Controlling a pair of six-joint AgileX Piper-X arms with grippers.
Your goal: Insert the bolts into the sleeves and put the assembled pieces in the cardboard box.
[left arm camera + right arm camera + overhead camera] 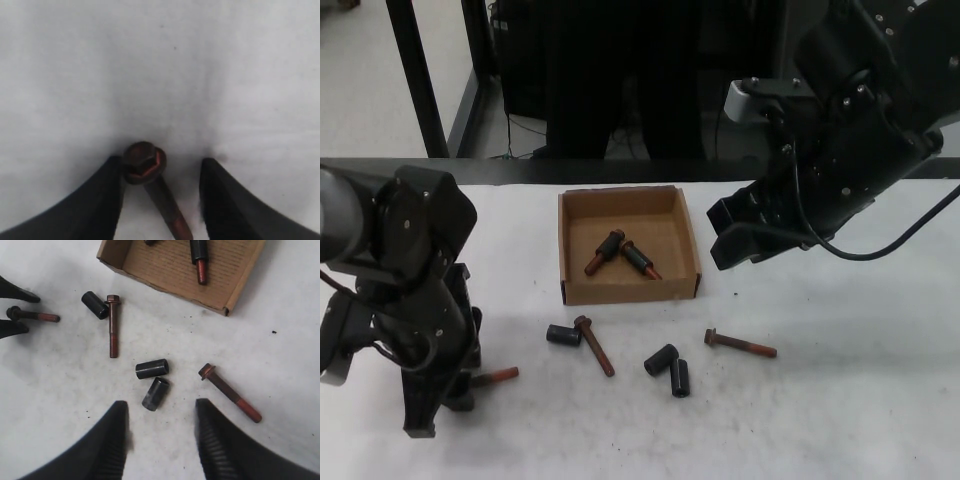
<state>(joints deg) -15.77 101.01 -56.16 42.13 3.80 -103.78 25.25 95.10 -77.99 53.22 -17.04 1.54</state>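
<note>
— Which step?
— Bolt pickup, I think. The left hand (161,161) sits open, fingers (97,202) either side of a bolt (145,162) lying on the table (160,60).
— The right hand (161,404)?
— Open too, high above bare table. Next: close on the bolt squarely. Two assembled pieces (605,252) already lie in the cardboard box (630,290).

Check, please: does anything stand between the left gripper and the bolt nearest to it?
Nothing visible does. The bolt lies on the white table, between the open fingers of the left gripper, with its head close to one finger.
</note>
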